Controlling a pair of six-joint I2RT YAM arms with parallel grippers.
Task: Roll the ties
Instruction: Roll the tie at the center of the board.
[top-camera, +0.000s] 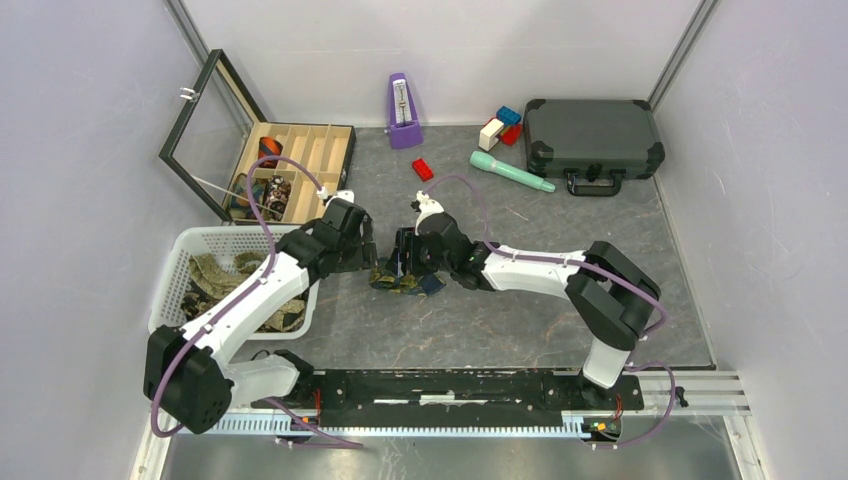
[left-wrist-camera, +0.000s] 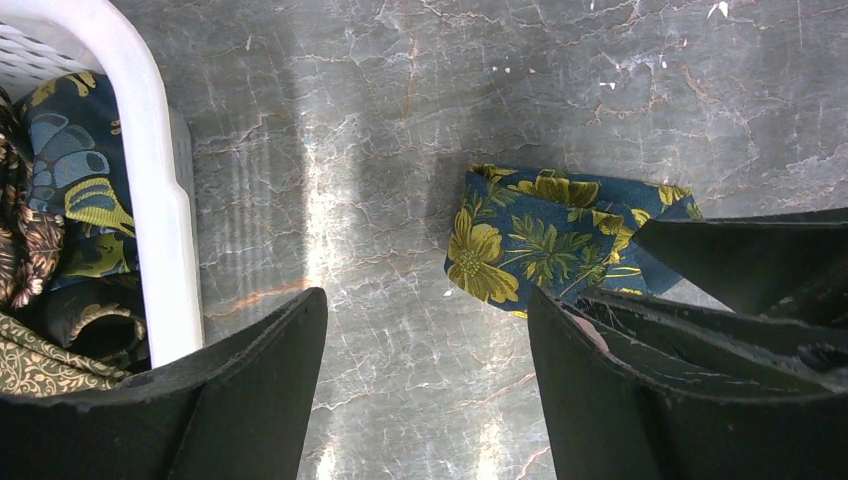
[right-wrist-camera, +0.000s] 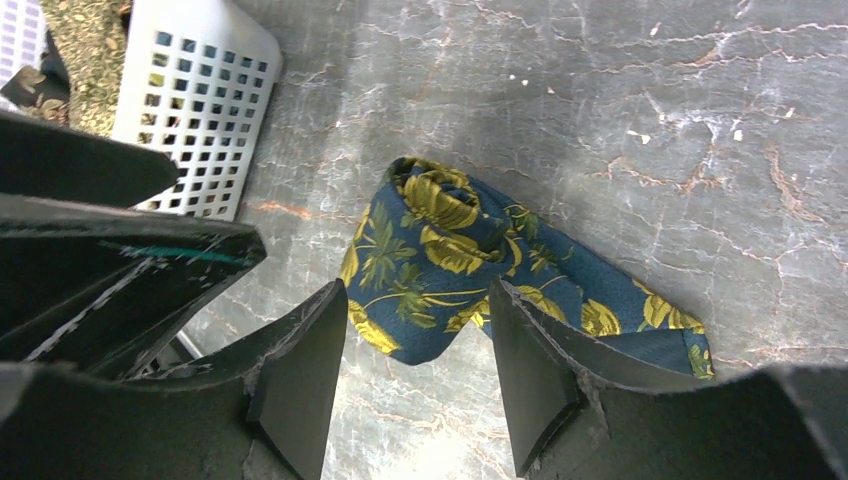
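Left hand (left-wrist-camera: 425, 300) open wide over table (left-wrist-camera: 350, 120), holding nothing. Right hand (right-wrist-camera: 418, 292) open too, fingers (right-wrist-camera: 300, 380) flanking the partly coiled navy floral tie (right-wrist-camera: 450, 250). White basket (left-wrist-camera: 150, 200) nearby holds more ties (left-wrist-camera: 70, 170).

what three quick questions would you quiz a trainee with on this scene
1. True or false: the navy fabric tie with yellow flowers lies inside the white plastic basket.
2. The left claw is: A) shut on the tie; B) open, holding nothing; C) out of view.
3. Fill in: the glass lid of the wooden compartment box stands ____.

Key: 1 false, it lies on the table outside the basket; 2 B; 3 open.
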